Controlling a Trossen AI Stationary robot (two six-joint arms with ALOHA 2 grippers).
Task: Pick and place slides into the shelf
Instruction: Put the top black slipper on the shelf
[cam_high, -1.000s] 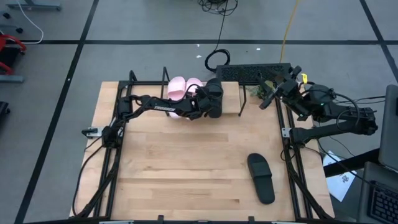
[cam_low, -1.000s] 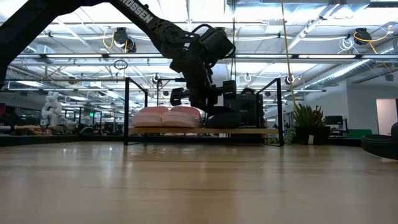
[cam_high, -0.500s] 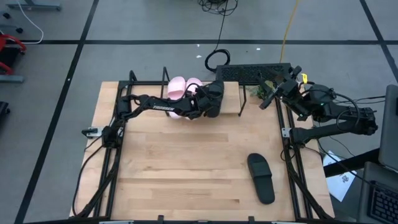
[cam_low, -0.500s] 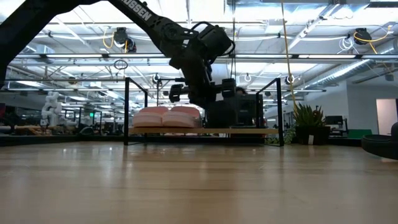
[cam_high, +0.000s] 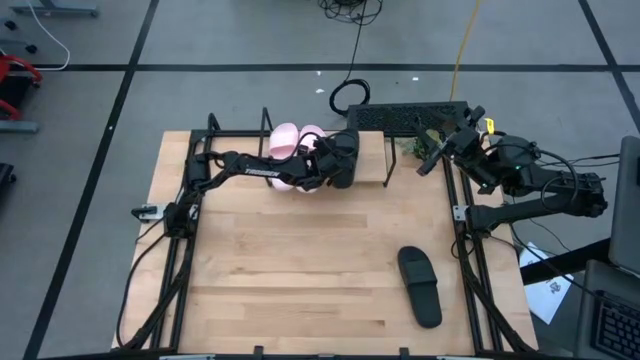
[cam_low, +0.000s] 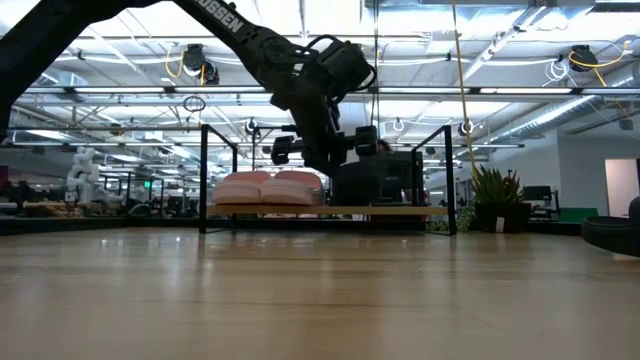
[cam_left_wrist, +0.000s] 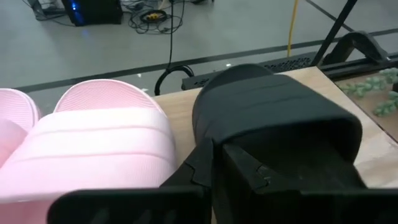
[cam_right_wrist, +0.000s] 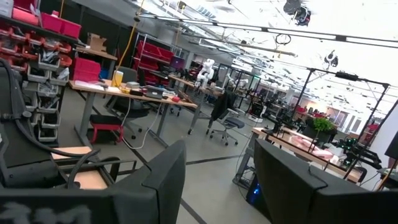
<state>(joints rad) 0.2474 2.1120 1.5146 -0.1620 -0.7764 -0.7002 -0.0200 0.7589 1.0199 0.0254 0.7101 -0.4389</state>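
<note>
The pale pink pair of slides (cam_high: 288, 140) (cam_low: 268, 188) (cam_left_wrist: 93, 140) lies sole-down on the shelf (cam_high: 374, 158) (cam_low: 400, 211) at the table's far edge. A black slide (cam_left_wrist: 273, 115) rests on the shelf board just right of them. My left gripper (cam_high: 340, 166) (cam_low: 322, 160) (cam_left_wrist: 221, 163) is on this slide, shut on its strap. The second black slide (cam_high: 420, 287) (cam_low: 612, 234) lies flat on the tabletop near the right edge. My right gripper (cam_high: 430, 160) (cam_right_wrist: 221, 180) waits open beyond the table's far right corner. My left gripper pinches the black slide's strap at its side wall next to the pink pair (cam_left_wrist: 214, 134), one finger (cam_left_wrist: 252, 174) under the strap and one (cam_left_wrist: 198, 163) outside it. The fingers come slanting down from the table's near-left side. The slide rests on the shelf board.
A small green plant (cam_high: 414, 146) and a black mat (cam_high: 405, 118) sit just behind the shelf's right end. Black frame rods run along the table's left and right edges. The shelf board has bare wood right of the black slide, and the tabletop's middle (cam_high: 300, 250) is bare.
My left gripper has risen a little over the shelf and edged toward the table's left. The black slide is still on the shelf board beside the pink pair.
</note>
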